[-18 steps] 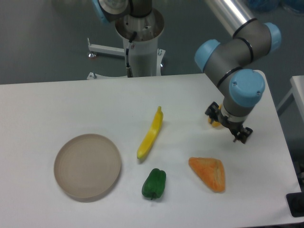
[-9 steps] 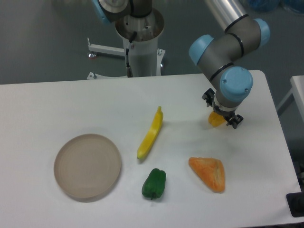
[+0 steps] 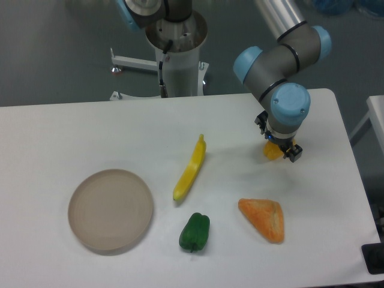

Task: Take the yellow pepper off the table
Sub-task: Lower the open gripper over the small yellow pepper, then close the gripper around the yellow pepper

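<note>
Yellow pepper (image 3: 273, 150) on the white table (image 3: 72, 132), toward the right side, well apart from the banana-shaped yellow piece (image 3: 191, 167), green pepper (image 3: 194, 231), orange wedge (image 3: 263, 218) and round beige plate (image 3: 110, 209). Gripper (image 3: 279, 146) directly above it, wrist hiding most of the fruit; only a sliver of yellow-orange visible below the blue joint cap. Fingers spread, not pinching the pepper.

To do well, judging from here: centre over the lumpy body, come down vertically, close gently across the widest part, lift straight up only once firmly seated. Glossy skin likely slippery.

No readable brands, labels or writing anywhere.
</note>
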Controlling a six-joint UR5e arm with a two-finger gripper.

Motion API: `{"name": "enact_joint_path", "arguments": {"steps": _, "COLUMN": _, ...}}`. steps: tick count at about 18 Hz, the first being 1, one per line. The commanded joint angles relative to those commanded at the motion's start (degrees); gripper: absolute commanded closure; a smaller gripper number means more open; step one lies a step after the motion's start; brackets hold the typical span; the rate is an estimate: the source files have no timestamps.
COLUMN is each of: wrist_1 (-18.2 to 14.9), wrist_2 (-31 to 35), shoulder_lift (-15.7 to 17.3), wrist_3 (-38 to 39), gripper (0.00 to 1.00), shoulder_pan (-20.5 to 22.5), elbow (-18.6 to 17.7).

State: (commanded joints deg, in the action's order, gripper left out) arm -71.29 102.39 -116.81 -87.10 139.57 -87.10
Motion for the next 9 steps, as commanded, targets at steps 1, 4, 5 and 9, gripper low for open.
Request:
{"name": "enact_joint_path", "arguments": {"steps": 1, "wrist_1": 1.1, "wrist_2": 0.0, "shoulder_lift": 0.0, "wrist_3": -0.1, "gripper": 0.0, "shoulder_pan": 0.1, "elbow": -0.1}}
{"name": "enact_joint_path", "arguments": {"steps": 4, "wrist_1": 2.6, "wrist_2": 0.0, "shoulder_lift": -0.1, "wrist_3": -0.9, "gripper": 0.0, "shoulder_pan": 0.3, "elbow": -0.4}}
{"name": "enact_joint_path", "arguments": {"steps": 5, "wrist_1": 2.6, "wrist_2": 0.0, "shoulder_lift": -0.2, "wrist_3": -1.2, "gripper": 0.0, "shoulder_pan": 0.3, "elbow": -0.4}}
{"name": "enact_joint_path", "arguments": {"steps": 9, "wrist_1": 2.6, "wrist_2": 0.0, "shoulder_lift": -0.3, "wrist_3": -1.3, "gripper": 0.0, "shoulder_pan": 0.7, "elbow": -1.0}}
